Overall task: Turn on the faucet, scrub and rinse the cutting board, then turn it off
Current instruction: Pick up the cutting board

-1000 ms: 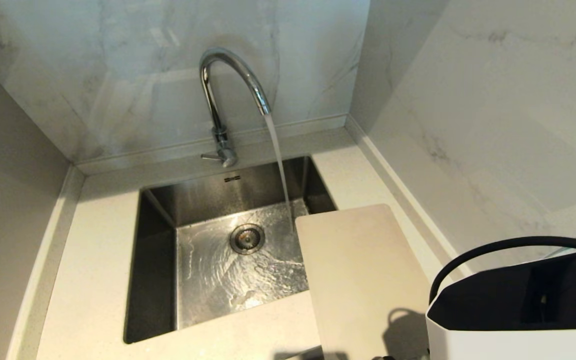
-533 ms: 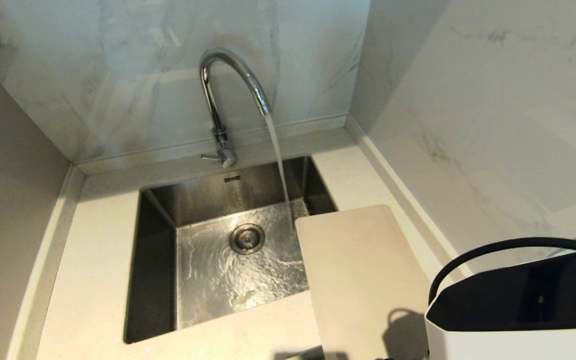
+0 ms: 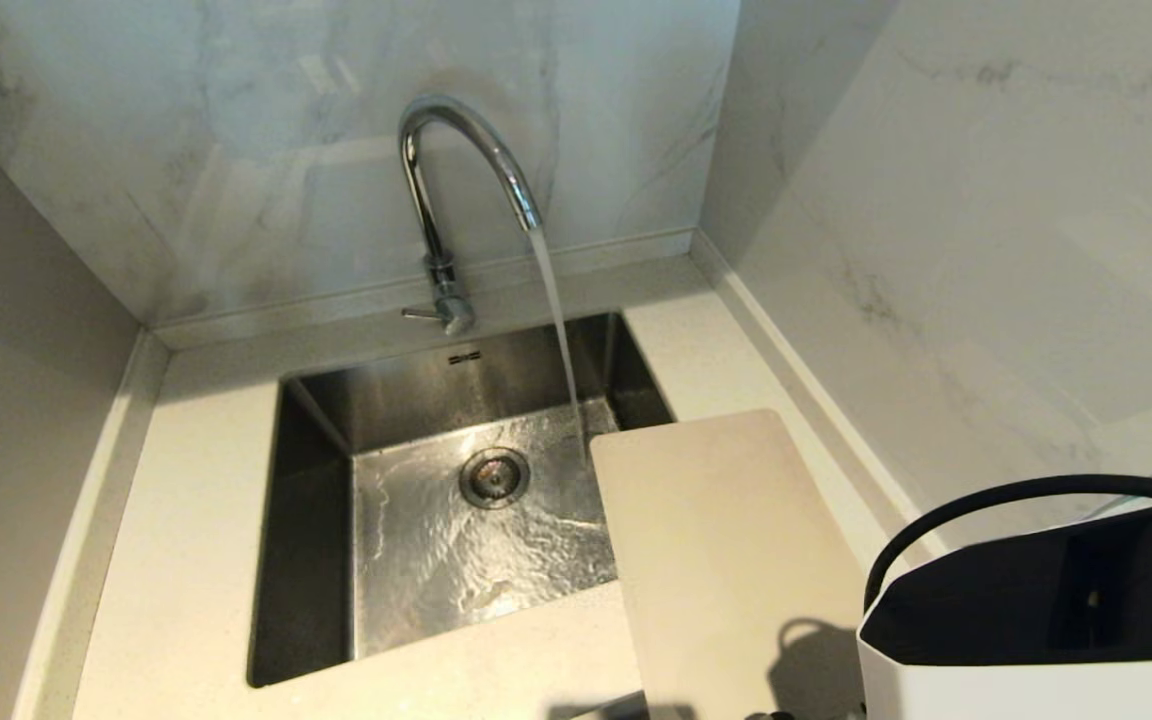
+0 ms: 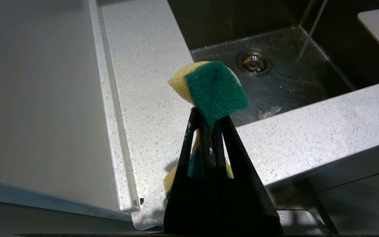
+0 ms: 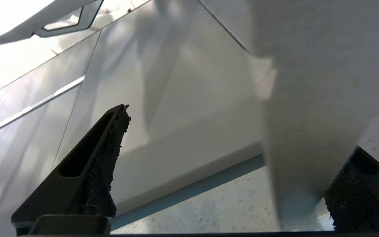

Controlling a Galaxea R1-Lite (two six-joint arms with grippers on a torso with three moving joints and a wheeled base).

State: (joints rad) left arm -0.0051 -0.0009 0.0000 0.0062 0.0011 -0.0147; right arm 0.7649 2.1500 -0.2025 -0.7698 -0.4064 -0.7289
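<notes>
Barely budged: right hand (image 5: pixel 229 164) gaped wide around board (image 3: pixel 726 560) edge, left hand (image 4: pixel 209 123) pinched sponge (image 4: pixel 214 89). Probably stiff, light, slippery wet; worth gripping near that edge.

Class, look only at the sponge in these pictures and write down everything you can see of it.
The sponge is a soft two-layer pad: yellow foam backed by a dark green scouring face, which is turned to the camera. It is squashed and bent, pinched between the shut fingers of the left hand, part sticking out beyond the tips, part bulging behind. It hangs above the speckled countertop beside the sink, touching only the fingers.
</notes>
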